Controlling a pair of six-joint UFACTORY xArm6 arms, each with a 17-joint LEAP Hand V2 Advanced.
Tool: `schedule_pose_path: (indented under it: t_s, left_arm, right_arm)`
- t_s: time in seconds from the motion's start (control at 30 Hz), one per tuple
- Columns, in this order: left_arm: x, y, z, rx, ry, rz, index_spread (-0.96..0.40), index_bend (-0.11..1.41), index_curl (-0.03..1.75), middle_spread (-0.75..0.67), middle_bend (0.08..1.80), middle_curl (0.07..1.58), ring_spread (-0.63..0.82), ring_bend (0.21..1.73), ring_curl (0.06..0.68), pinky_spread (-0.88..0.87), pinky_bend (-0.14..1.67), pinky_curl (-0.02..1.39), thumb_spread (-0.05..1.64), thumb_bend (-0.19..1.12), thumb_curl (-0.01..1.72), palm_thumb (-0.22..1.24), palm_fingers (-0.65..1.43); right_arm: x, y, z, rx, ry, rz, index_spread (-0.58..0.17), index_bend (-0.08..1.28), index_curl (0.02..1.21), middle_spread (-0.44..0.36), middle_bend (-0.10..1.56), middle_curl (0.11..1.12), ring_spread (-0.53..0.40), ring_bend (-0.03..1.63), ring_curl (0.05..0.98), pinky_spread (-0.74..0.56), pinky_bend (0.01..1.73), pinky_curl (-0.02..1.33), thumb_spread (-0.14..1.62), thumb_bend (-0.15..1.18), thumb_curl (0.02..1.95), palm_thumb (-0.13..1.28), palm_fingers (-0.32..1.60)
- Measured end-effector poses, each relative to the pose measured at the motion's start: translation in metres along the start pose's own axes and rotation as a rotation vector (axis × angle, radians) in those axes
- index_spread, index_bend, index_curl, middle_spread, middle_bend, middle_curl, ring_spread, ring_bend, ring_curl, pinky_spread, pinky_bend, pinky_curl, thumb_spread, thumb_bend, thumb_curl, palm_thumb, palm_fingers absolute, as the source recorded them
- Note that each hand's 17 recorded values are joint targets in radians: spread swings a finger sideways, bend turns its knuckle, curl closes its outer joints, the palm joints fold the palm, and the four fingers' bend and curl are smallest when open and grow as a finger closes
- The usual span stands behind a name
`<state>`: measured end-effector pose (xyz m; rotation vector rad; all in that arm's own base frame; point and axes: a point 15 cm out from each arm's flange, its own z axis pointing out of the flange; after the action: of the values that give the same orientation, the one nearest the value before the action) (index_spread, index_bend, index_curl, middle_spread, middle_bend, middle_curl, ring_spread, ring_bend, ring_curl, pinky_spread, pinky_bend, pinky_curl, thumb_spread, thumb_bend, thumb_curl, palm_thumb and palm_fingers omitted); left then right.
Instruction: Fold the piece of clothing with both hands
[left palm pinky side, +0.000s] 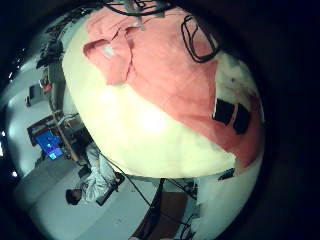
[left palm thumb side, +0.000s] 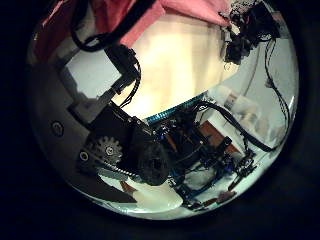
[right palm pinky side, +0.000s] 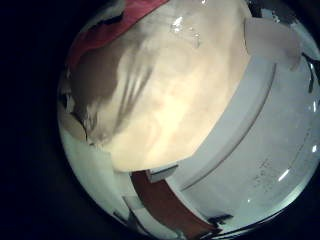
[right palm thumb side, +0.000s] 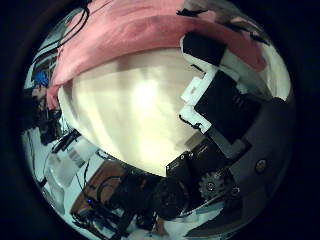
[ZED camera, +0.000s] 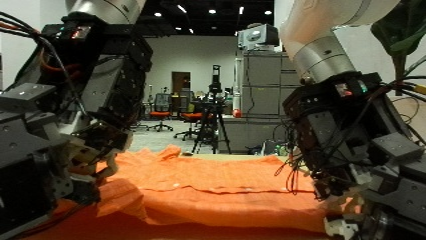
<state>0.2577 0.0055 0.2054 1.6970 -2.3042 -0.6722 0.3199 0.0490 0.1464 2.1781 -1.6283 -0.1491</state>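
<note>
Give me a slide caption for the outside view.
Two robot hands, left and right, hold up the near edge of an orange garment.

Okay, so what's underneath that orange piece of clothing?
The orange garment lies spread over a pale cream table, whose bare top shows beside the cloth in the palm views. Whatever sits directly under the fabric is covered, so nothing else can be made out there.

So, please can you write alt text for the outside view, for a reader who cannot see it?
An orange cloth lies spread on a table, with the left robot hand and right robot hand holding up its two near ends.
</note>
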Motion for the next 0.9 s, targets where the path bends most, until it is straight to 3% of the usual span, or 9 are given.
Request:
schedule_pose_path:
  t_s: [0.37, 0.67, 0.9]
  left_arm:
    - [0.001, 0.039, -0.022, -0.071, 0.004, 0.062, -0.62, 0.18, 1.49, -0.67, 0.68, 1.34, -0.46, 1.33, 0.536, -0.68, 1.11, 0.58, 0.93, -0.01, 0.76, 0.94, 1.01]
    - [0.003, 0.07, -0.042, -0.122, 0.024, 0.115, -0.6, 0.18, 1.5, -0.67, 0.67, 1.35, -0.46, 1.32, 0.536, -0.68, 1.1, 0.58, 0.93, -0.01, 0.76, 0.94, 1.02]
    - [0.007, 0.082, -0.067, -0.124, 0.017, 0.135, -0.58, 0.18, 1.51, -0.68, 0.67, 1.35, -0.46, 1.31, 0.537, -0.69, 1.09, 0.59, 0.94, -0.01, 0.75, 0.93, 1.03]
  right_arm:
    - [0.01, 0.044, -0.044, 0.043, 0.0, -0.042, -0.304, 0.97, 0.76, -0.182, 1.15, 0.74, -0.241, 1.28, 0.592, -0.4, 1.15, 0.63, 1.26, 0.05, 0.47, 1.07, 1.23]
    - [0.011, 0.098, -0.082, 0.082, 0.012, -0.087, -0.275, 1.03, 0.8, -0.167, 1.21, 0.77, -0.223, 1.34, 0.617, -0.33, 1.22, 0.67, 1.27, 0.03, 0.52, 1.09, 1.18]
    - [0.013, 0.127, -0.099, 0.107, 0.015, -0.084, -0.264, 1.04, 0.8, -0.16, 1.23, 0.77, -0.219, 1.35, 0.616, -0.32, 1.23, 0.67, 1.27, 0.0, 0.55, 1.09, 1.18]
